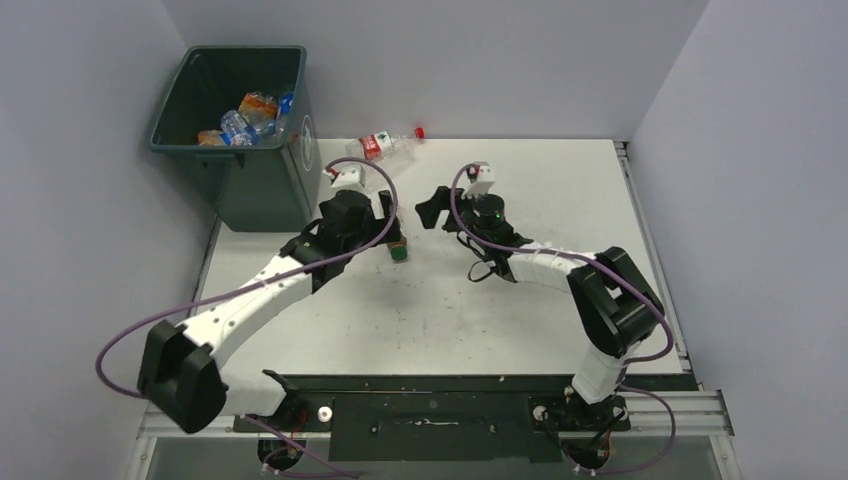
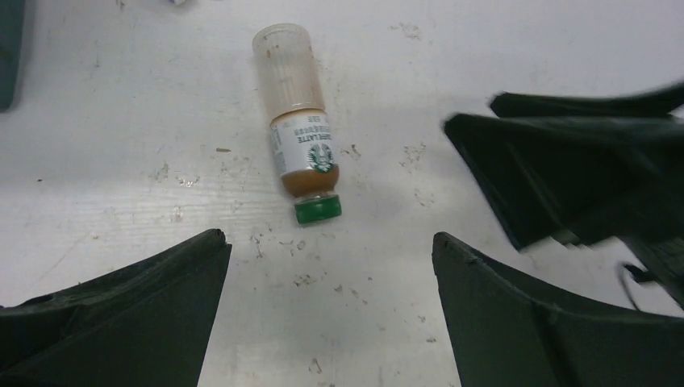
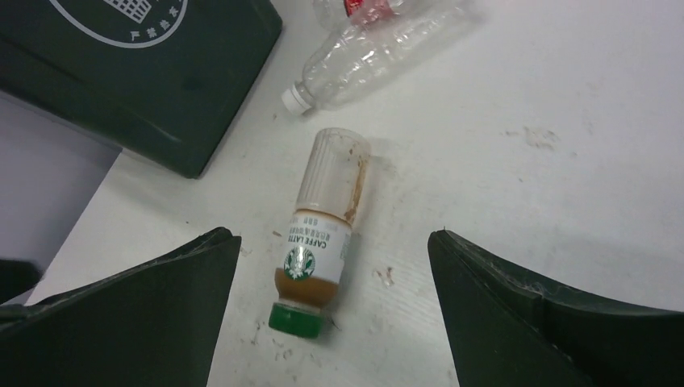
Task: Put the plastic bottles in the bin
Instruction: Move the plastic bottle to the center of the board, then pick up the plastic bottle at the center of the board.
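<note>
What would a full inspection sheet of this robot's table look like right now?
Surface: white table, scuffed and stained.
Job's things: latte bottle with a green cap lies on its side between the claws. A clear bottle with a red label lies at the far edge. The bin at the far left corner holds several bottles.
Clutter: nothing seen.
Grippers: left claw open and right claw open. Both face the latte bottle and neither touches it.
Cables: purple cables loop along both arms.
Surroundings: plain walls.
</note>
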`<state>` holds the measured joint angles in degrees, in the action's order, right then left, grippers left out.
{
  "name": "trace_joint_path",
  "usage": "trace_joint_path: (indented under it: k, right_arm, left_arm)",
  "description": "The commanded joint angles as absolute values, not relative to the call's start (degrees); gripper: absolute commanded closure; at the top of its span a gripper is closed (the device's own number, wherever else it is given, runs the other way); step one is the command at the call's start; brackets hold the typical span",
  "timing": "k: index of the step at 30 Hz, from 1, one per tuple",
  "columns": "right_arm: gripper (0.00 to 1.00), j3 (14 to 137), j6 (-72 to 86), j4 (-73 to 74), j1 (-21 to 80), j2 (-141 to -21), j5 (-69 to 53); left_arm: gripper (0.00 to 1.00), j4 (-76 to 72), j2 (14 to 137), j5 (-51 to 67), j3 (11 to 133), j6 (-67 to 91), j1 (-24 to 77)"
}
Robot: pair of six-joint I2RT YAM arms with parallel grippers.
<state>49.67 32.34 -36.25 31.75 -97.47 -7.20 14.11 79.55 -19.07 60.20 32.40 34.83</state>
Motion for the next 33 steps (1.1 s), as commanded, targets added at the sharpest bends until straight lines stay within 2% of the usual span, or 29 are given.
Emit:
trace_joint_path:
  k: [1,11,17,21,24,26,30,33]
  right_arm:
    - [0.1,61.62,23.22,-26.78,37.12,-104.67,-4.26]
    - [0.1,78.96,22.77,-16.33,43.76,-118.23,-1.24]
    - [0.1,93.14,22.38,-6.82,46.92,-127.84,4.95]
    - [0.1,97.23,22.16,-3.68,46.99,-132.18,5.25]
    - [0.07,100.12,21.85,-0.72,47.27,-135.23,4.14]
    - [0.0,102.07,21.58,1.76,47.32,-136.82,3.35]
    - [0.17,100.95,21.72,1.79,47.17,-136.99,2.74]
    - [0.44,95.78,22.18,-2.54,47.07,-133.79,3.23]
  left_arm:
    - [0.04,13.84,62.49,-20.16,57.1,34.13,36.16]
    - [0.04,15.05,34.42,-20.88,43.53,30.47,36.73]
    - [0.04,16.76,30.18,-22.2,41.26,30.63,36.65]
    - [0.04,17.36,29.39,-22.84,40.96,30.3,36.65]
    - [0.04,17.19,29.18,-22.6,40.14,30.57,36.66]
    - [0.04,17.03,29.31,-22.26,39.7,31.02,36.62]
    - [0.04,17.01,29.44,-21.45,39.38,32.25,36.69]
    - [0.04,17.01,29.18,-20.72,39.35,32.96,36.74]
